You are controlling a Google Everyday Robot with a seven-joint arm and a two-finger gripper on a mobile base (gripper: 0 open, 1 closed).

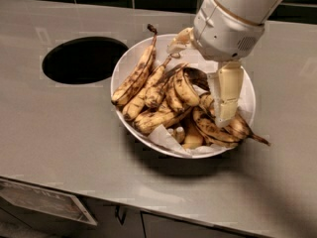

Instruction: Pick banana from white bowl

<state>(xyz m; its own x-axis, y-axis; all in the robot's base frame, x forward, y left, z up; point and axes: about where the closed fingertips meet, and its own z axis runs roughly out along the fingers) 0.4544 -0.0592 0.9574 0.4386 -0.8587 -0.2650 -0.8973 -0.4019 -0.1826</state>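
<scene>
Camera view: the arm (233, 19) hides the bowl's (124, 66) far rim. The gripper (225, 112) hangs over the right-hand bananas (218, 130), near the banana (184, 88). It is open.

The gripper (225, 119) hangs over the white bowl's (117, 74) right side, where piled bananas (159, 90) crowd beneath, leaving room only above.

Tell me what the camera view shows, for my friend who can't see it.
A white robot arm's gripper hangs down over the right side of a big white bowl heaped with brown-speckled bananas on crumpled paper. The bowl sits on a grey counter, with a round dark hole to its left.
</scene>
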